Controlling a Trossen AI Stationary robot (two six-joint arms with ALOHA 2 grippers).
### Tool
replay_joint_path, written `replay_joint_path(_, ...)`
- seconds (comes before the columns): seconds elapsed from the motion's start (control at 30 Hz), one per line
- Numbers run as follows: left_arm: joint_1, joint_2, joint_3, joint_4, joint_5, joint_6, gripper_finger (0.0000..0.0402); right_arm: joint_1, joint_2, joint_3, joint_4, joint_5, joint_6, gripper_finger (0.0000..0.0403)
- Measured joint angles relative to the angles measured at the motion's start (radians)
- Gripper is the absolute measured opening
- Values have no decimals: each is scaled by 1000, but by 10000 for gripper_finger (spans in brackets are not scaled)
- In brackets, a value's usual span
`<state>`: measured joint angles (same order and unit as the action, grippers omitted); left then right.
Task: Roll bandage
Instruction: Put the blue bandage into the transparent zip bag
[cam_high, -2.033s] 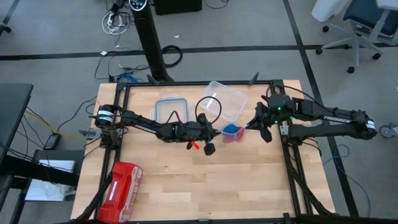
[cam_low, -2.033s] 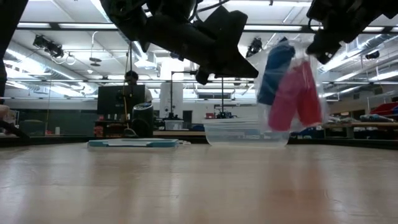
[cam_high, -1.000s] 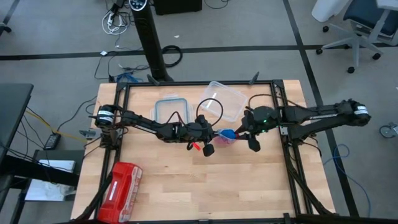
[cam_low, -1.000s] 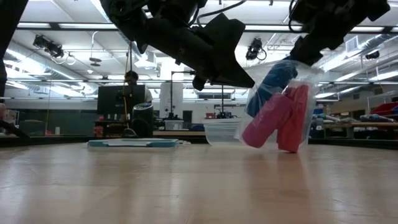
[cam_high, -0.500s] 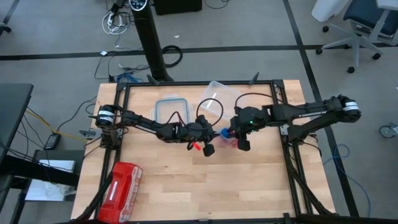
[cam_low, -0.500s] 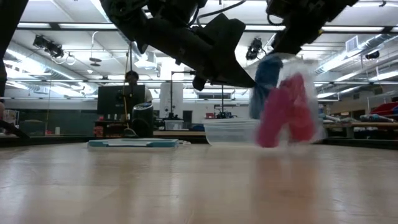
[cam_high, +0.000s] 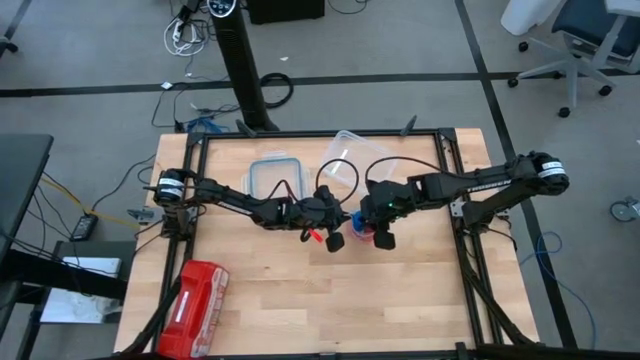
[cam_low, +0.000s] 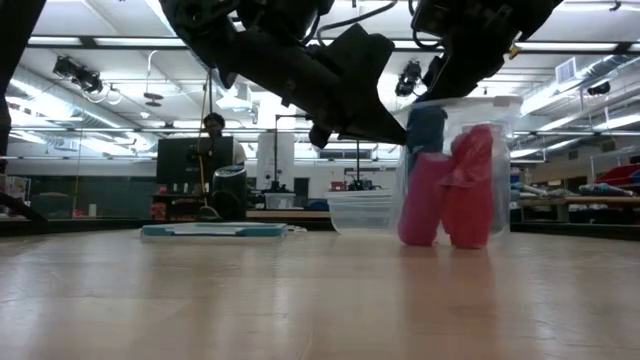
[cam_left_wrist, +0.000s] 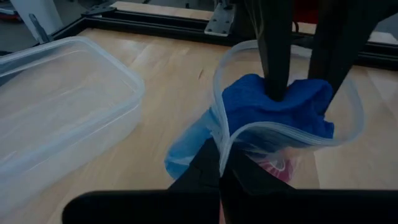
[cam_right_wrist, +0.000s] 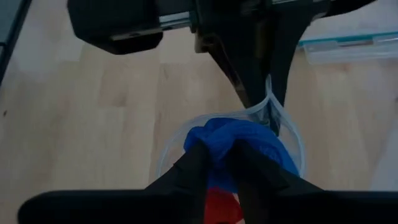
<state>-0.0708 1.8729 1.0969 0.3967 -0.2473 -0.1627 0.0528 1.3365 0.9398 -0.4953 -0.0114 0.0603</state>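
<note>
Bright blue bandage (cam_left_wrist: 273, 112) and pink-red rolls (cam_low: 445, 200) fill a clear bag (cam_left_wrist: 227, 93); beside it, a clear tub (cam_left_wrist: 56, 118) on pale wood table (cam_high: 300, 300).

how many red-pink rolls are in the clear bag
2: both red-pink rolls stand side by side low in the clear bag, beneath the blue bandage. More could be hidden behind.

A red zip pouch (cam_high: 192, 308) lies well apart from a clear container (cam_high: 352, 160) and its lid (cam_high: 268, 177).

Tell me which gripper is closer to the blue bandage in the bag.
Right. The right gripper reaches into the clear bag, fingers closing around the bandage. The left gripper is shut on the bag's rim, just beside the bandage.
</note>
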Motion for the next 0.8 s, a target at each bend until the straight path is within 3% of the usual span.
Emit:
replay_joint_path(0.1,0,0,0,5,3,0,0,0,-4,0,-12,22,0,66)
replay_joint_path(0.2,-3,0,0,14,16,-2,0,5,-3,-2,-18,-22,-17,60)
replay_joint_path(0.27,-2,0,0,25,21,-3,0,13,-4,0,-48,71,-8,56)
replay_joint_path(0.4,-1,0,0,38,41,-26,1,18,-4,-2,-63,44,-18,52)
replay_joint_path(0.5,-1,1,10,36,43,-26,1,24,-4,-2,-85,141,-8,52)
replay_joint_path(0.6,-3,1,12,34,56,-26,1,24,-4,-4,-73,52,-35,54)
replay_joint_path(0.7,-3,1,12,46,58,-26,1,23,1,-10,-96,174,-7,50)
replay_joint_path(0.8,-9,-11,26,114,84,-25,1,6,28,-18,-95,71,-41,49)
